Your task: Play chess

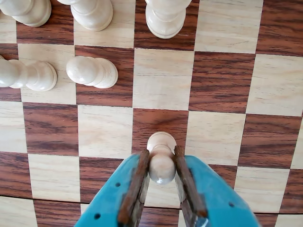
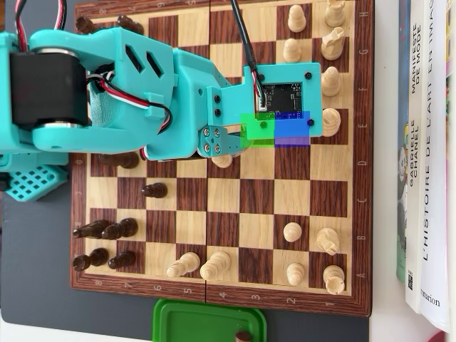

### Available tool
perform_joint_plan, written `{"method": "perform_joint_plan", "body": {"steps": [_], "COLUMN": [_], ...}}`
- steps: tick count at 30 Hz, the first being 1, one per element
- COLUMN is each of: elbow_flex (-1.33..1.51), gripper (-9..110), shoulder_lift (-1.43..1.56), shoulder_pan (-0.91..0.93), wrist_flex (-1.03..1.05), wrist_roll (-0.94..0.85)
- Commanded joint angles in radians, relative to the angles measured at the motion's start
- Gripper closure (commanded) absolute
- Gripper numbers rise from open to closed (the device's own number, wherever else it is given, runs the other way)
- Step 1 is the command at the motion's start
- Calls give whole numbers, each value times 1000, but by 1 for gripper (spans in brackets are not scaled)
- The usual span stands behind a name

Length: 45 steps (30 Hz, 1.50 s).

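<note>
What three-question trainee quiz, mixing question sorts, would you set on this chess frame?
1. True or false: in the wrist view, the teal gripper with rust-brown fingers is shut on a pale wooden pawn.
2. In the wrist view, does the held pawn's base sit over a dark or a light square of the wooden chessboard?
3. Multiple choice: in the overhead view, what lies just below the board's bottom edge? A) a green plastic container B) a chess clock C) a red cup

Key: 1 true; 2 dark; 3 A
</note>
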Motion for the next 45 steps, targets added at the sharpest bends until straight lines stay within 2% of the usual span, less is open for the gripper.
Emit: {"method": "perform_joint_plan", "body": {"steps": [1, 45], "elbow_flex": [-3, -18], "gripper": [95, 96], "shoulder_lift": [34, -57], "shoulder_pan": [-2, -18], "wrist_flex": [-8, -29], "wrist_roll": [0, -2]}}
